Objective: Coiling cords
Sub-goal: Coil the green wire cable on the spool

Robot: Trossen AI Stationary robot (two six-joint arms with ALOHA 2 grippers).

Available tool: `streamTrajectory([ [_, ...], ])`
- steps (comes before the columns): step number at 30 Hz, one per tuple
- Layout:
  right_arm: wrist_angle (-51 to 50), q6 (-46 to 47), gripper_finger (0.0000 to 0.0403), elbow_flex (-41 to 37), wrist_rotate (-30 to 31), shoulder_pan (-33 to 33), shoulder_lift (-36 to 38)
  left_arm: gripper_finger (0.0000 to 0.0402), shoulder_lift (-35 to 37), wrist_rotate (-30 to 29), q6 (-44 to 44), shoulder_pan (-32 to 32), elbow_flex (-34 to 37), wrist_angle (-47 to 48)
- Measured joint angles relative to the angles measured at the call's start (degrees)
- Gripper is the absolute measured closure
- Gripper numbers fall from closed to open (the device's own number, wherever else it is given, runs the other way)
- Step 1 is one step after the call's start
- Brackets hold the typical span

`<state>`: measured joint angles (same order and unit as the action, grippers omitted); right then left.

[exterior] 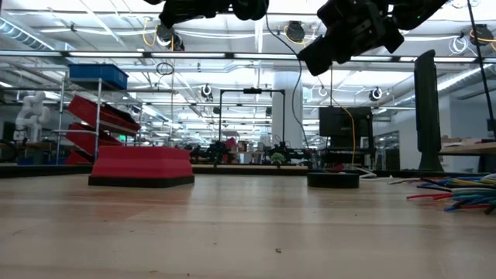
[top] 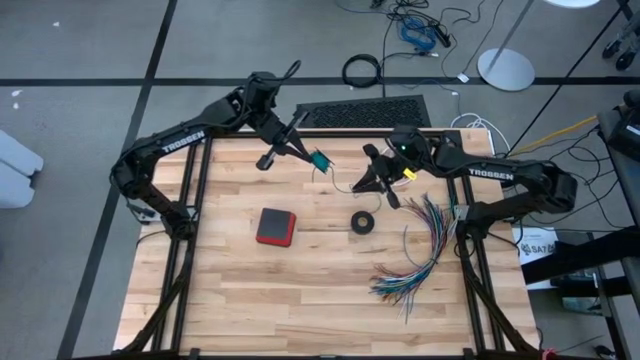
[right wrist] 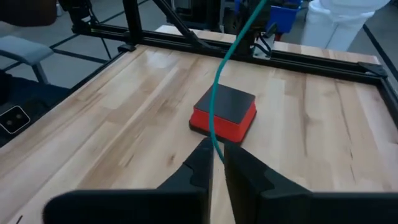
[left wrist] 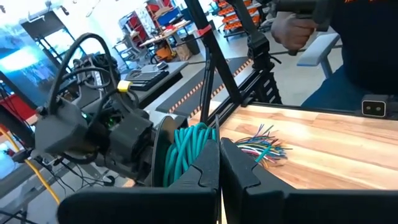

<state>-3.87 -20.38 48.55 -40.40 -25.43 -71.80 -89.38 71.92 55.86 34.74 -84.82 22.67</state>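
Above the far half of the wooden table (top: 300, 290), both arms are holding up the teal-green cord (left wrist: 186, 149). The left gripper (top: 305, 150) is pinching a bundle of its loops, the coils lying bunched just beside and against its closed fingers (left wrist: 205, 171) in the left wrist view. From there a single strand is running across to the right gripper (top: 385, 185), whose fingers (right wrist: 202, 165) are standing narrow with the cord (right wrist: 217, 106) passing down between them; the strand is rising away from the jaws toward the table's far frame. In the high view the teal bundle (top: 320, 160) is showing between the two grippers, clear of the tabletop. The white cord cannot be made out.

On the table, a red block with a black top (top: 275, 226) is sitting near the middle, and a small black ring (top: 362, 222) is lying to its right, apart from it. A fanned bundle of multicoloured wires (top: 415, 255) is spreading along the right side. In the low view both grippers are hanging high at the upper edge, well above the wood.

Beyond the table, a person's hand (left wrist: 292, 31) is showing in the left wrist view, by a dark frame post. Behind lies a workshop with shelving, red bins (exterior: 97, 116) and ceiling lights.
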Motion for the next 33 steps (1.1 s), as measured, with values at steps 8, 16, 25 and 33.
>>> streamTrajectory([
  [8, 2.8, 0.9, 0.0394, 0.0, 0.8, 1.1, -3.3, 0.0401, 0.0, 0.0, -0.2, 0.0, 0.0, -2.2],
  [16, 5.5, 0.9, 0.0333, 0.0, 3.2, 1.2, -3.3, 0.0401, 0.0, 0.0, -1.6, 0.0, 0.0, -2.7],
  [25, 5.9, 0.8, 0.03, 0.0, 3.9, 2.3, -3.3, 0.0401, 0.0, 0.0, -1.6, 0.0, 0.0, -2.7],
  [33, 5.9, -0.5, 0.0337, 0.0, 4.5, 3.4, -3.3, 0.0401, 0.0, 0.1, -1.6, -0.2, 0.0, -2.7],
])
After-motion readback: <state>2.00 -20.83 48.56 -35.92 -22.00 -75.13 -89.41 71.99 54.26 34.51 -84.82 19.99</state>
